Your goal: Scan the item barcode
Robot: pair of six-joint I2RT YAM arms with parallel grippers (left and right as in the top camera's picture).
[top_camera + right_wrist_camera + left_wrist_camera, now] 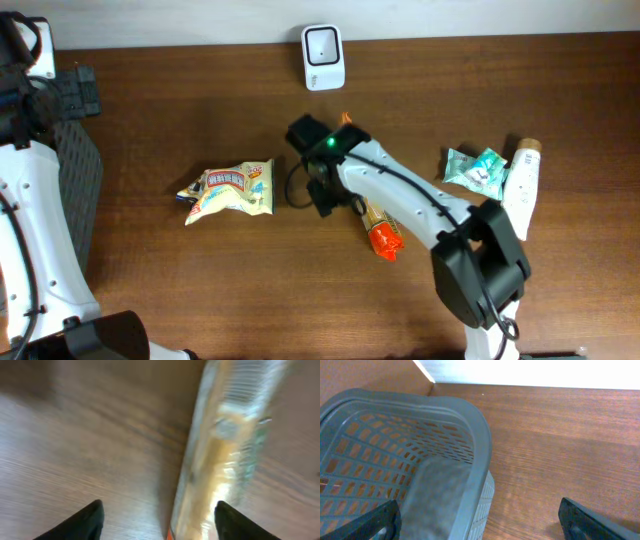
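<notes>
Snack packet (pixel 225 445) lies on the desk (pixel 75 460) between the spread fingers (pixel 87 522) of the right claw (pixel 159 520), ungripped; left claw (pixel 480 522) gapes wide, empty, over a grey basket's (pixel 477 430) edge

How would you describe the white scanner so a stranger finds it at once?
Follow the far edge of the brown wooden table to its middle. There sits a small white rounded box; nothing else there has its dark square window.

- My right gripper (pixel 322 200) hangs just beside a long clear packet with an orange end (pixel 384 238).
- A crinkled yellow snack bag (pixel 228 190) lies near its other side.
</notes>
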